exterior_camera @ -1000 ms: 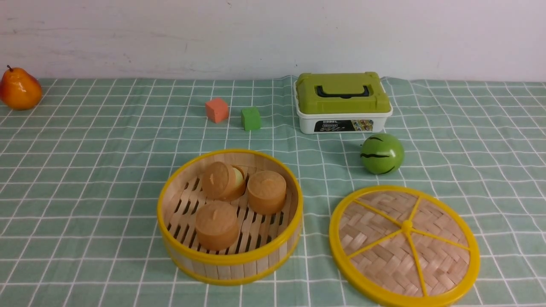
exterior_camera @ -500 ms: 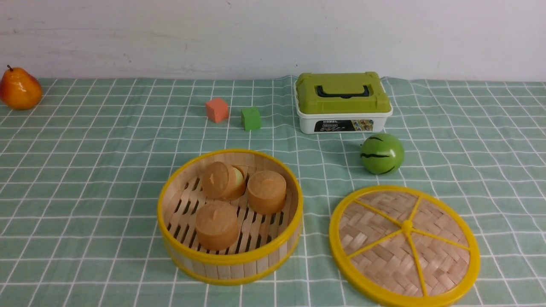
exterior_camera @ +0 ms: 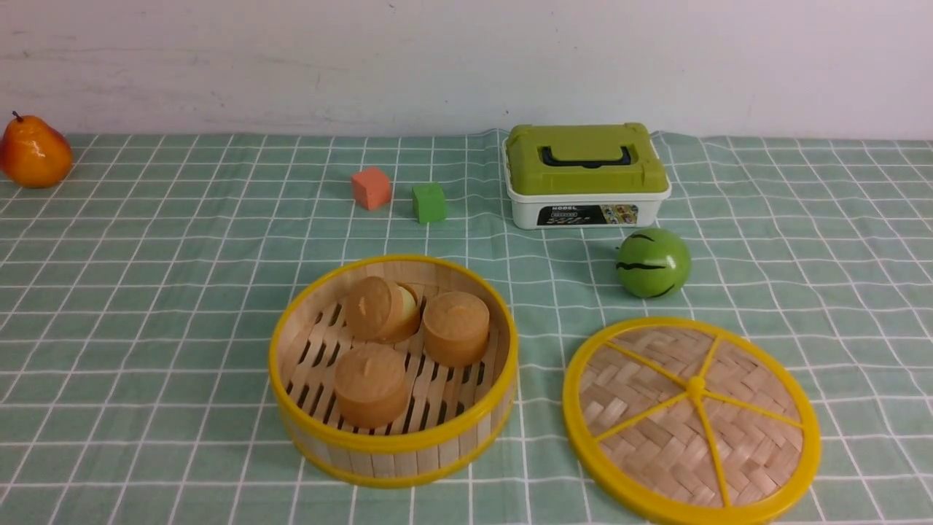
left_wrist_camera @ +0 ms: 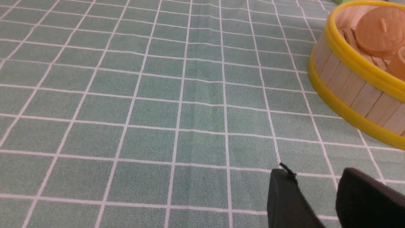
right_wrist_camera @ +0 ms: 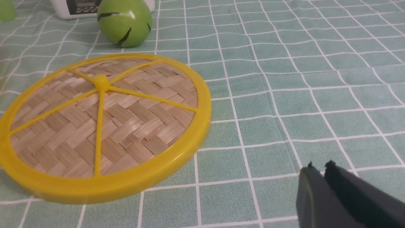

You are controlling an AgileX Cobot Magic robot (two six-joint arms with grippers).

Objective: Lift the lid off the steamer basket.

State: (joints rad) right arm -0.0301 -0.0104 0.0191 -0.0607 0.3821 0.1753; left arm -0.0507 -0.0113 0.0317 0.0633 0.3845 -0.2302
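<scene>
The steamer basket (exterior_camera: 397, 445) stands open on the green checked cloth with three round tan buns (exterior_camera: 370, 383) inside; part of its wall shows in the left wrist view (left_wrist_camera: 348, 85). The lid (exterior_camera: 691, 419) lies flat on the cloth to the basket's right, apart from it, also in the right wrist view (right_wrist_camera: 101, 126). Neither gripper shows in the front view. My left gripper (left_wrist_camera: 313, 177) hangs over bare cloth beside the basket, jaws a little apart, empty. My right gripper (right_wrist_camera: 318, 169) is over bare cloth beside the lid, jaws together, empty.
A white box with a green lid (exterior_camera: 585, 175) stands at the back. A green striped ball (exterior_camera: 652, 262) lies just behind the lid. An orange cube (exterior_camera: 370, 188) and a green cube (exterior_camera: 428, 202) sit behind the basket. A pear (exterior_camera: 33, 153) is far left.
</scene>
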